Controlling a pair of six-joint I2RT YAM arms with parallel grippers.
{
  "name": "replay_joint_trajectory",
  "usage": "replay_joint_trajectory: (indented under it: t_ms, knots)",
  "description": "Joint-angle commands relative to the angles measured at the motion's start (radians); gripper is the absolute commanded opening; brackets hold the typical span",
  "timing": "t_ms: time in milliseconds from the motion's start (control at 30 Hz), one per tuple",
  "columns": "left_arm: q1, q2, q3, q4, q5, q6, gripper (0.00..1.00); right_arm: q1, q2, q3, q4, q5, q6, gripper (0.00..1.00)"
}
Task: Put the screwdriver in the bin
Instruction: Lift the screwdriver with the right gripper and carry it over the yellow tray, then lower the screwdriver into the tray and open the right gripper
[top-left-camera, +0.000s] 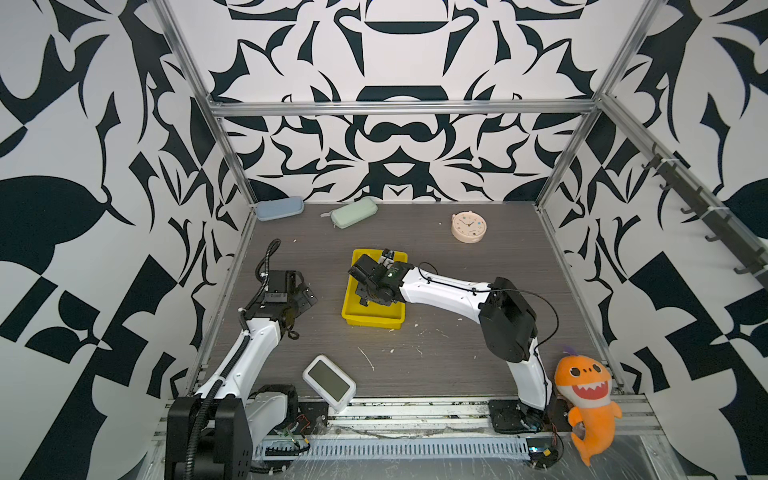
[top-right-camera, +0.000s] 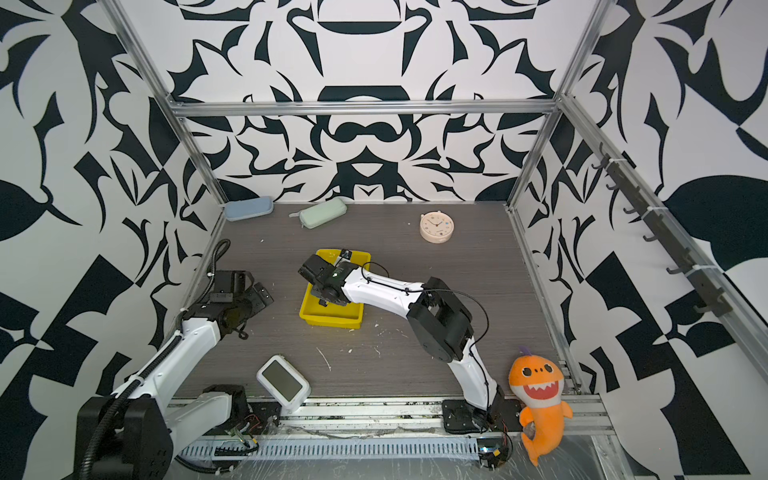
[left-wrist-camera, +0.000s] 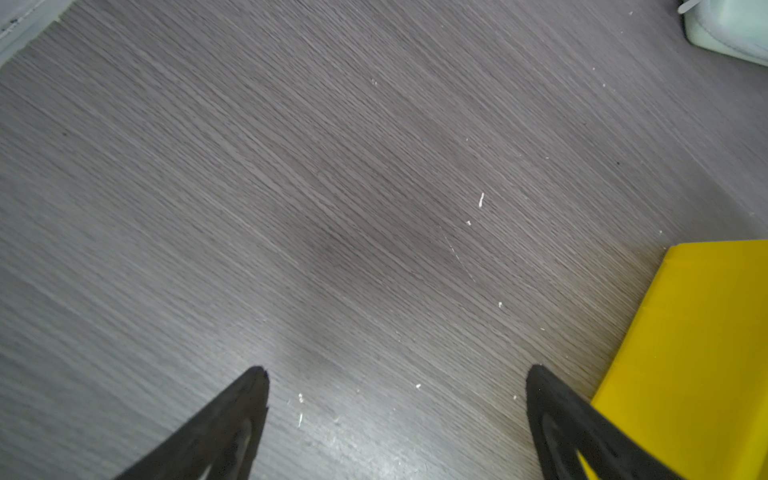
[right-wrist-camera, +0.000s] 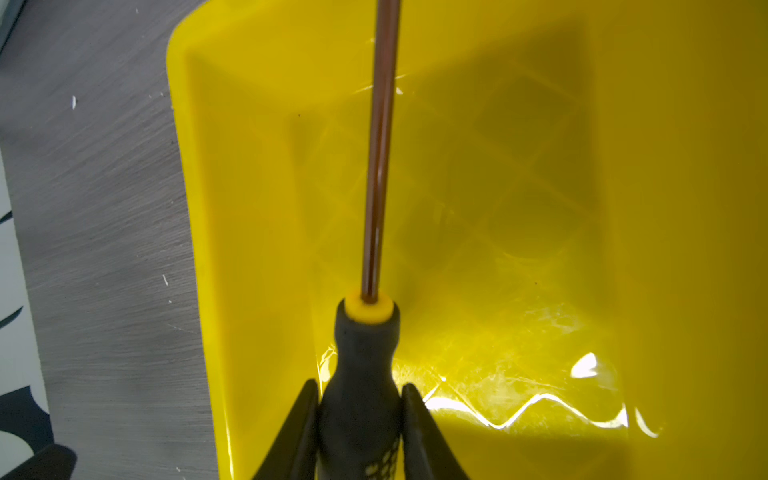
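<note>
The yellow bin lies mid-table. My right gripper reaches down into it. In the right wrist view that gripper is shut on the screwdriver: both fingers press the black handle, and the dark shaft points along the bin's floor toward its end wall. Both top views hide the screwdriver under the wrist. My left gripper hovers open over bare table left of the bin, holding nothing.
A white device with a grey screen lies near the front edge. A pale green case, a blue case and a pink clock sit along the back. An orange shark plush stands front right.
</note>
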Motion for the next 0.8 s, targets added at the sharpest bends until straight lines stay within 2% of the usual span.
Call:
replay_joint_trajectory:
  t_ms: [0, 167, 233, 433, 600, 667, 700, 733, 767]
  knots:
    - [0.003, -0.001, 0.026, -0.019, 0.006, -0.007, 0.99, -0.009, -0.023, 0.016, 0.009, -0.022, 0.012, 0.36]
    - [0.003, -0.004, 0.025, -0.017, 0.008, -0.007, 0.99, -0.013, -0.045, -0.003, 0.013, -0.017, 0.01, 0.45]
    - [0.003, 0.001, 0.027, -0.017, 0.009, -0.007, 0.99, -0.015, -0.062, -0.009, 0.014, 0.001, 0.0, 0.46]
    - [0.003, 0.005, 0.027, -0.018, 0.009, -0.007, 0.99, -0.074, -0.176, -0.037, -0.007, 0.144, -0.118, 0.5]
    - [0.003, 0.008, 0.028, -0.011, 0.015, -0.005, 0.99, -0.196, -0.338, -0.142, -0.001, 0.286, -0.286, 0.73]
    - [0.003, 0.015, 0.03, -0.01, 0.02, -0.004, 0.99, -0.229, -0.428, -0.248, 0.11, 0.366, -0.376, 0.79]
    - [0.003, 0.018, 0.032, -0.008, 0.022, -0.003, 0.99, -0.235, -0.483, -0.317, 0.219, 0.423, -0.448, 0.86]
    - [0.003, 0.022, 0.033, -0.009, 0.023, -0.002, 0.99, -0.239, -0.53, -0.413, 0.349, 0.477, -0.539, 0.99]
    - [0.003, 0.026, 0.036, -0.008, 0.027, -0.002, 0.99, -0.238, -0.592, -0.515, 0.506, 0.518, -0.688, 1.0]
